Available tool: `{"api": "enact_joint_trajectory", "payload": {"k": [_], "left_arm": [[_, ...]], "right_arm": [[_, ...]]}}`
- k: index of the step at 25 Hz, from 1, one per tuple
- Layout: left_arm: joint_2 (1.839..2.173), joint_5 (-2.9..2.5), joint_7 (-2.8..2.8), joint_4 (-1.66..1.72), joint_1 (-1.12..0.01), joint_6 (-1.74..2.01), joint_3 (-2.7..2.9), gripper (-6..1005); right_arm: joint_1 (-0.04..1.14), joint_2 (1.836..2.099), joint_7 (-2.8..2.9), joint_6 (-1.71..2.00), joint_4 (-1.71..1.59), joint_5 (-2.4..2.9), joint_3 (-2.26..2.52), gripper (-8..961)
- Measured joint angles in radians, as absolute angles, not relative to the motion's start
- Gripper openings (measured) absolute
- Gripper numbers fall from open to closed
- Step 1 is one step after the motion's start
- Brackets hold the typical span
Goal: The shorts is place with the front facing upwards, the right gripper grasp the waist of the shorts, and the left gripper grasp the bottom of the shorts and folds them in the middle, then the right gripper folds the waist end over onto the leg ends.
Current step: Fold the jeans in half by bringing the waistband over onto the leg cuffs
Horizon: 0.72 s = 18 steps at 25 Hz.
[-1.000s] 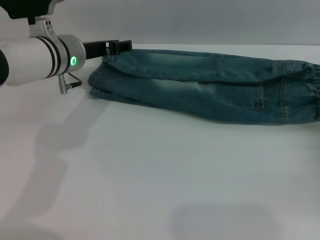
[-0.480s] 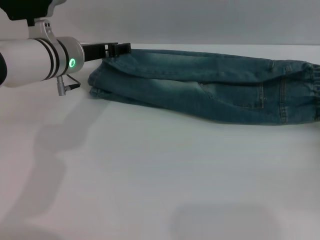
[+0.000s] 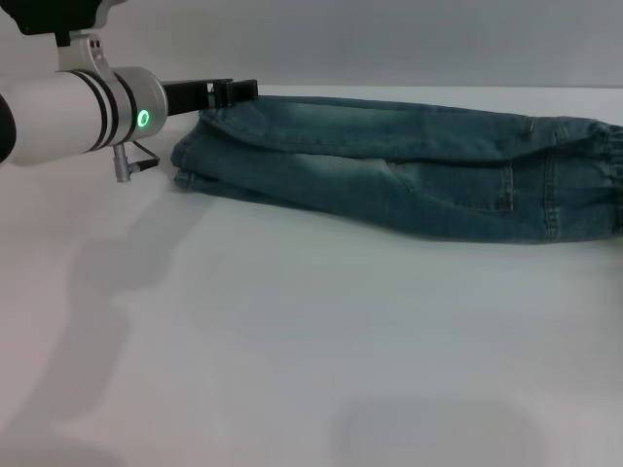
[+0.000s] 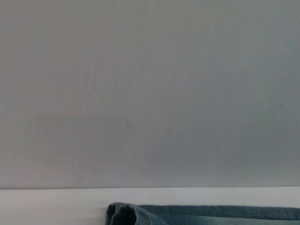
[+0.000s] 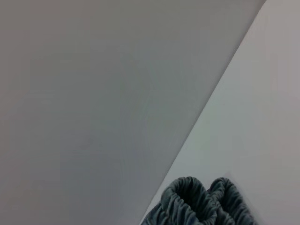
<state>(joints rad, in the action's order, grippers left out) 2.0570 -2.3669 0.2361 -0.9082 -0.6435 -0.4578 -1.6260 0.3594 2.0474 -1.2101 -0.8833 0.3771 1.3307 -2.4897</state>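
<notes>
The left arm [image 3: 68, 115] is a thick white-silver cylinder ringed by three narrow black bands. Just behind the hand, a small round light [image 3: 143, 119] glows green on its side. A short silver plug [image 3: 122, 165] hangs beneath it, with a thin black cable looping off. A pale grey bracket and a dark block sit above the arm. The left hand [image 3: 234, 90] is slim, black and boxy, on a black bar.

My left arm reaches in from the left, white forearm with black bands and a glowing green ring, held nearly level. My left tool [image 3: 241, 89] stretches out slim and black ahead of it; its finger gap I cannot make out.
</notes>
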Motion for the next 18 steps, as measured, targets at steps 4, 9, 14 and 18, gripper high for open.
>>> {"api": "enact_joint_trajectory", "payload": {"k": [4, 9, 14, 18], "left_arm": [[2.057, -2.367, 0.236, -0.908, -0.646, -0.458, -1.626, 858], [2.057, -2.367, 0.236, -0.908, -0.65, -0.458, -1.626, 857], [2.057, -2.367, 0.236, -0.908, -0.657, -0.459, -1.629, 859], [2.057, -2.367, 0.236, -0.908, -0.659, -0.459, -1.629, 859]], "right_arm": [[0.375, 2.043, -1.21, -0.863, 0.37, 1.353, -2.49, 777], [0.397, 2.037, -1.183, -0.859, 0.369, 1.398, -2.49, 776], [0.403, 2.031, -1.134, -0.857, 0.373, 1.442, -2.491, 704], [0.396, 2.033, -1.137, -0.839, 0.378, 1.443, -2.494, 520]]}}
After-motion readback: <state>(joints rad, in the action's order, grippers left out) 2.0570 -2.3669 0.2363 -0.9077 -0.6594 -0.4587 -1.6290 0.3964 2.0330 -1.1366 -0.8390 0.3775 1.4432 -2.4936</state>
